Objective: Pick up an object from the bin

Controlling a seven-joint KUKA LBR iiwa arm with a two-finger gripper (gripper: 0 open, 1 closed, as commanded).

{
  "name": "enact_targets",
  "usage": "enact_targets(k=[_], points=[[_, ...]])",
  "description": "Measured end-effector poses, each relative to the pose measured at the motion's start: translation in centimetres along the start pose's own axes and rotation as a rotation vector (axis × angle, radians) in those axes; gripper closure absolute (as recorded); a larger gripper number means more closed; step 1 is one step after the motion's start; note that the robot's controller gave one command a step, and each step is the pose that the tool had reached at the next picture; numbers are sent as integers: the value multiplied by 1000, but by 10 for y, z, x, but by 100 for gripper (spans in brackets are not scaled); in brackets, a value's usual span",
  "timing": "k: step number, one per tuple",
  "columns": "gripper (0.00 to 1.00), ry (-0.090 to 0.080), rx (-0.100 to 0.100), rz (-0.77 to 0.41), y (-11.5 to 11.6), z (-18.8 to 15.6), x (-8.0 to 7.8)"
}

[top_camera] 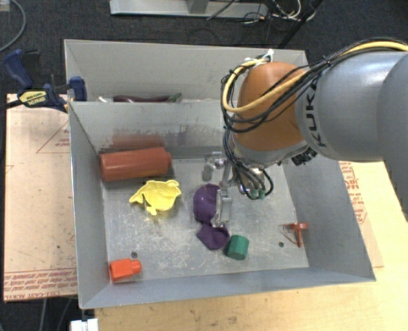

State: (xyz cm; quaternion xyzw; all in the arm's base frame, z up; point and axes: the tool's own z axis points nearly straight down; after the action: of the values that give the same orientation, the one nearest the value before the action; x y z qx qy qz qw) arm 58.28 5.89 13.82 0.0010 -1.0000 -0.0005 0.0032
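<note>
The arm enters from the right and hangs its wrist over the middle of the bin [86, 185]. The gripper [221, 209] points straight down, and its metal tip stands at the floor against the right flank of the purple lump [204, 205]. How far the gripper is open cannot be told from here, nor whether it has hold of anything; nothing is seen lifted.

Position of the purple lump: centre of the bin floor, lying flat. It is only a little apart from the yellow crumpled piece [155, 195] to its left and from the red-brown cylinder [134, 163] along the far left wall. The green plug [237, 247] sits just beside its near end, possibly touching.

Orientation: the long axis runs far to near and leans slightly right towards the near end. The far part is the thicker, with a waist at mid-length; the near part is a smaller bulge.

Reason for the vertical stance, as a judgement: the things lie singly, not heaped, so a straight descent meets little in the way. A grip taken across the short axis at the waist would suit this lie. The lump looks soft and may deform or slip; the green plug could be nudged on closing.

The orange block [124, 269] in the near left corner and the small red piece [297, 232] at the right lie clear of the work.
</note>
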Motion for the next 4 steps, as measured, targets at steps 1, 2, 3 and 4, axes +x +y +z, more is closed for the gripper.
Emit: enact_targets(k=[1,2,3,4], points=[[0,-8,0,1,0,-5,-2],[0,-14,1,-115,34,28,-13],[0,3,-1,-192,69,44,-9],[0,-16,1,-331,85,24,-21]])
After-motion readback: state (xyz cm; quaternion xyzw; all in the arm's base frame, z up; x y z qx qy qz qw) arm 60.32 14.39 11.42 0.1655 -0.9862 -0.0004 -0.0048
